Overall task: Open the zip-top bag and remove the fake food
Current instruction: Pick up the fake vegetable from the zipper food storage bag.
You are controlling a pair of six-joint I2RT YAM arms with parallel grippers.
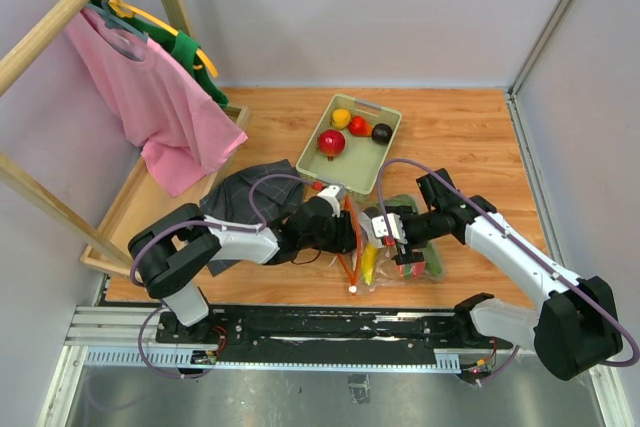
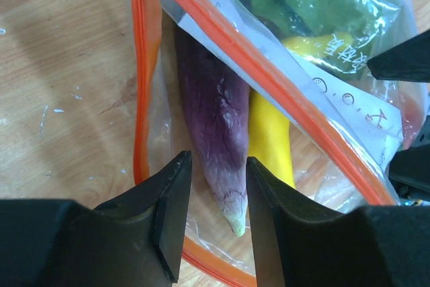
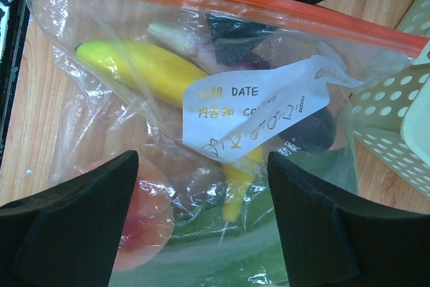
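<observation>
Left jaws astride purple eggplant (image 2: 216, 115)

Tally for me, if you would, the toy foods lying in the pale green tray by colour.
Red pieces: 2
Yellow piece: 1
Dark piece: 1
Total in the tray: 4

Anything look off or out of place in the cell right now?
Nothing spilled or broken. Two oddities: a dark grey crumpled cloth lies heaped on the wooden table left of the clear zip-top bag, and a pink T-shirt hangs lopsided from the slanted wooden rail, its hem sagging toward the table.
</observation>
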